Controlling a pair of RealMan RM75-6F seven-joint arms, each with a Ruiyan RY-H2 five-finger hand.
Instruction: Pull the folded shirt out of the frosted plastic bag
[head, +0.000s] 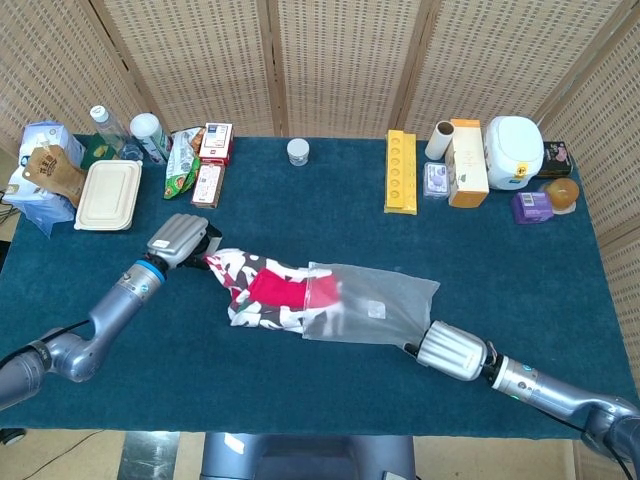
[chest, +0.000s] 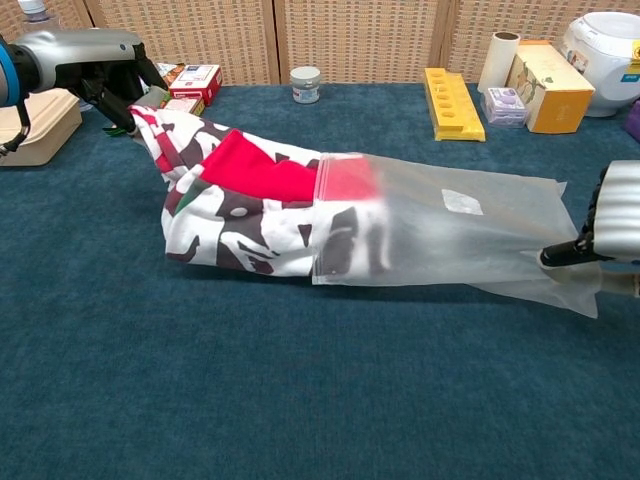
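The folded shirt (head: 262, 291) (chest: 232, 200), red, white and dark patterned, lies on the blue table, more than half of it outside the bag's mouth. My left hand (head: 178, 240) (chest: 92, 65) pinches the shirt's far-left corner. The frosted plastic bag (head: 380, 305) (chest: 455, 235) stretches flat to the right, with only the shirt's tail inside its open end. My right hand (head: 451, 350) (chest: 614, 225) grips the bag's closed bottom corner at the right.
Along the back edge stand a lidded food box (head: 108, 194), bottles, snack packs (head: 207, 184), a small jar (head: 297, 151), a yellow tray (head: 400, 171), cartons and a white cooker (head: 514, 150). The table's front edge (head: 320, 432) runs close behind both forearms.
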